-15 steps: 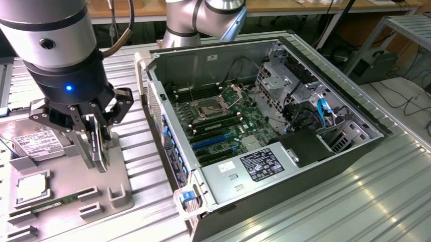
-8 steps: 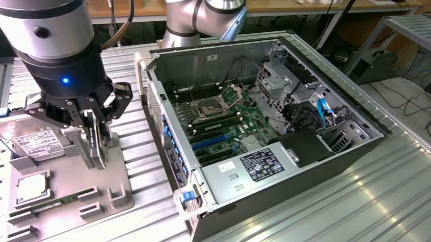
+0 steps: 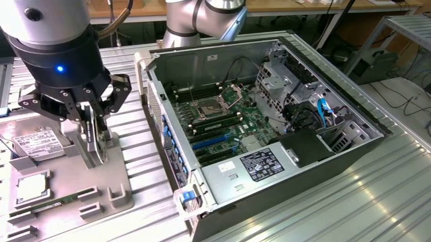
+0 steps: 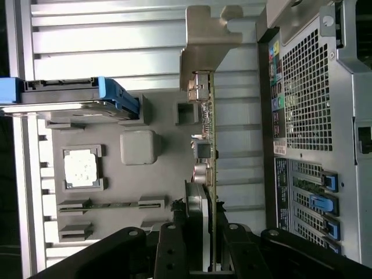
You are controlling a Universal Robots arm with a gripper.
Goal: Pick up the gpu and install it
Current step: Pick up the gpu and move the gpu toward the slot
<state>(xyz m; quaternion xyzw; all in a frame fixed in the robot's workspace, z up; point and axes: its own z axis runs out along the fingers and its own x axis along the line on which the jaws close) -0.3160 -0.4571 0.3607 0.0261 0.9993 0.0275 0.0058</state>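
The gpu (image 3: 96,151) stands on edge over the grey holder tray (image 3: 70,174), on the exterior view's left beside the open computer case (image 3: 222,176). My gripper (image 3: 93,132) comes down on it from above and is shut on the card, one finger on each face. In the wrist view the gpu (image 4: 211,133) appears edge-on, with a thin green board and its silver end bracket (image 4: 206,43) at the far end. The black fingers (image 4: 172,250) clamp its near end. Whether the card's lower edge still touches the tray I cannot tell.
The tray also carries a silver hard drive (image 3: 37,142), a square processor (image 3: 31,186) and a thin memory stick (image 3: 48,204). Inside the case lies the motherboard with blue slots (image 3: 212,142). The case's rear grille (image 4: 302,99) is close beside the card. The table is ribbed metal.
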